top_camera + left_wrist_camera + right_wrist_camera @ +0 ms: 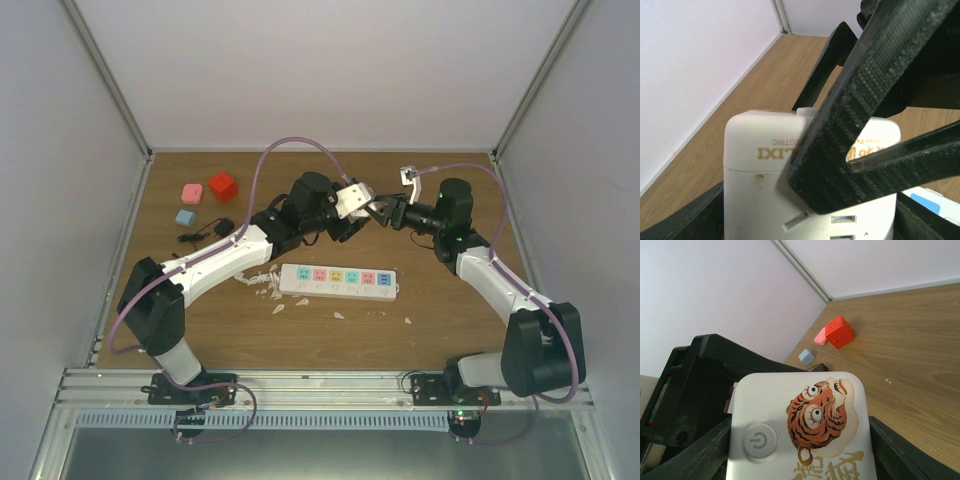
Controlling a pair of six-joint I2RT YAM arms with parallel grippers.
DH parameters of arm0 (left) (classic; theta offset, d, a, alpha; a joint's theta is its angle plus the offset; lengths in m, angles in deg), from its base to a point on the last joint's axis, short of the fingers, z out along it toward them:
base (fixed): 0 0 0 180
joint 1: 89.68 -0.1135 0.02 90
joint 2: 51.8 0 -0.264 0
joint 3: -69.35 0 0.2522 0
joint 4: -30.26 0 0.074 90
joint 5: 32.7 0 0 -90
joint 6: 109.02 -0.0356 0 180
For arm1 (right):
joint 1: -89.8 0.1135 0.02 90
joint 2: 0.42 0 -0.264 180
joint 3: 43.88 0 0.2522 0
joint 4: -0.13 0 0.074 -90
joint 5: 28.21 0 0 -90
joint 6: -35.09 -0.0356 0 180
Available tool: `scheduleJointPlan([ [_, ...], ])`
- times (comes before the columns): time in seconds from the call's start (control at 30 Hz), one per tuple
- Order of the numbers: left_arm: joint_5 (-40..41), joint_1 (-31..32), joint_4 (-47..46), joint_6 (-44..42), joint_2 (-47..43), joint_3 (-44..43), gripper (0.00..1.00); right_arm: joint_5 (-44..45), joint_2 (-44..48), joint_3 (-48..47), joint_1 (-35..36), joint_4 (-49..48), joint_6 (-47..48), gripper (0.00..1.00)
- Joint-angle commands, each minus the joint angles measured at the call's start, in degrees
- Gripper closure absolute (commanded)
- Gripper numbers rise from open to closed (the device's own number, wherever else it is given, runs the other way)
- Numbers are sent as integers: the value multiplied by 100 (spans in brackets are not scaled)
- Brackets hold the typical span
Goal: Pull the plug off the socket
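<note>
Left claw (345, 205) and right claw (383, 212) are both clamped on the white tiger-print plug (790, 440), held in the air. The socket (338, 281) lies flat on the counter (450, 320) just below, apart from the plug. Judgement: release one claw gently, no twisting. Count: one plug, one socket with six outlet faces, one red cube (222, 186), one pink block (191, 192), one blue block (186, 217).
</note>
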Motion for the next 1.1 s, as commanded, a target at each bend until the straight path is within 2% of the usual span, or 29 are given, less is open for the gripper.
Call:
scheduleJointPlan([
  [0.0, -144, 29, -592, 54, -30, -140, 28, -76, -37, 90, 45, -268, -117, 55],
  [0.2, -141, 28, -656, -13, -65, -102, 40, -80, -25, 103, 48, -272, -108, 50],
  [0.33, -163, 14, -662, -99, -140, -7, 57, -91, 1, 13, 52, -171, 53, 33],
  [0.43, -269, -104, -642, -100, -234, 116, 63, -84, 36, -103, 50, -7, 271, 23],
  [0.77, -1064, -763, -207, -71, -602, 453, 63, -101, 171, -201, 19, 191, 834, 5],
  [0.93, -1407, -1204, 120, -82, -750, 688, 63, -110, 205, -365, 8, 559, 1498, 1],
  [1.07, -1777, -1793, 410, -133, -925, 899, 63, -177, 232, -502, 4, 949, 2220, 0],
])
